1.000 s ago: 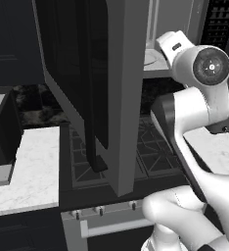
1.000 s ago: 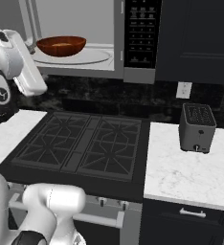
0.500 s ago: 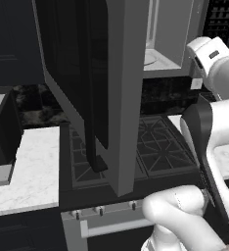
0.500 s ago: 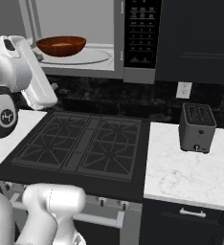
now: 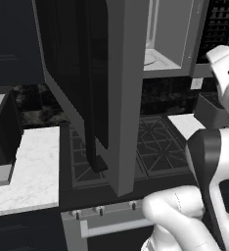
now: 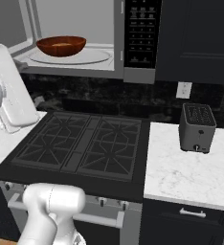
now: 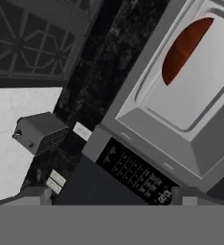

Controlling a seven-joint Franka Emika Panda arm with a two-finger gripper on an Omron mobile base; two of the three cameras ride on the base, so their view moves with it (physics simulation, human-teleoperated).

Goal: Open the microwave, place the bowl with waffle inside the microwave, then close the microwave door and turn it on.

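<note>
Three views, differing in what gets shown. From the right base: bowl (image 6: pixel 61 45) resting on the turntable inside the microwave (image 6: pixel 75 38), waffle (image 6: pixel 60 45) a pale patch within it, toaster (image 6: pixel 196 128) on the counter right of the stove (image 6: pixel 80 146). From the left base: microwave door (image 5: pixel 94 83) swung wide open, hiding the bowl. From the hand: bowl edge-on, keypad below; gripper state impossible to tell.

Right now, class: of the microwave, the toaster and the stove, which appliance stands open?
The microwave: its door swings wide, showing the bowl inside. The toaster and stove have nothing open.
</note>
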